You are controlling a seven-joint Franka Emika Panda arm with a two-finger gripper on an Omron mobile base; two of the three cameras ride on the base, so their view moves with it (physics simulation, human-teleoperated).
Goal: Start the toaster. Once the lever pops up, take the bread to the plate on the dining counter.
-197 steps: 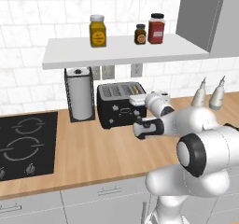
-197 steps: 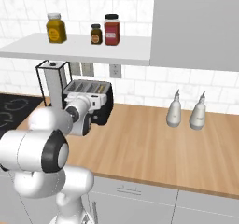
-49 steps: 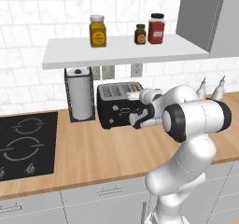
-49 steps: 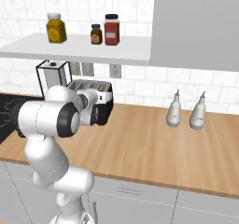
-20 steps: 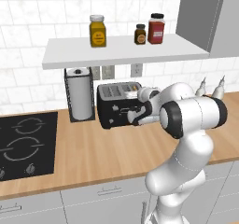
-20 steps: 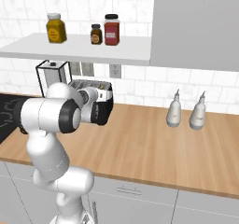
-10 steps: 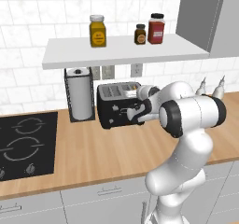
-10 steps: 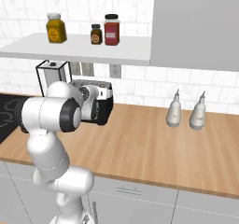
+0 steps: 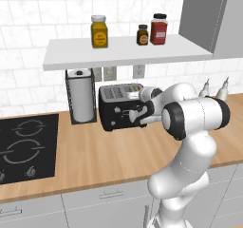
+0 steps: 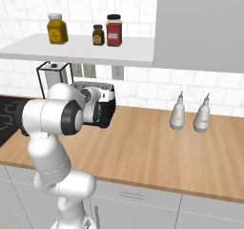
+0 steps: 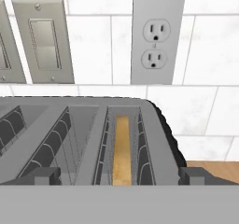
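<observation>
Black and glossy, the toaster [image 9: 118, 106] sits on the wooden tabletop [image 9: 95, 153], pushed back against the white tiled wall, and everything right now is happening around it. Just beside the toaster, on its hob side, stands the paper-towel holder [image 9: 81, 95]; further that way lies the black hob [image 9: 26, 146]. On the toaster's other side, well apart from it along the wall, stand two pale bottles [image 10: 189, 113].

The end effector [image 9: 137, 112] is right up at the toaster, at the end away from the paper towels, reaching in from the front with the white arm bent round behind it. Its fingers [image 11: 44, 175] stand wide apart, nothing between them, one tip showing at each side low in the hand view, and they span only the toaster's end slot.

Look down from the hand and you see the slots: the bread [image 11: 122, 149] is sunk in the slot nearest the toaster's end, only its tan upper edge showing between the wire guides. The slots next to it look bare.

Behind the toaster, on the wall, a white outlet [image 11: 156, 41] and a grey switch plate [image 11: 44, 41]. Above the toaster runs a white shelf [image 9: 123, 51] carrying a yellow jar [image 9: 99, 31], a small dark jar [image 9: 142, 34] and a red jar [image 9: 159, 29].
</observation>
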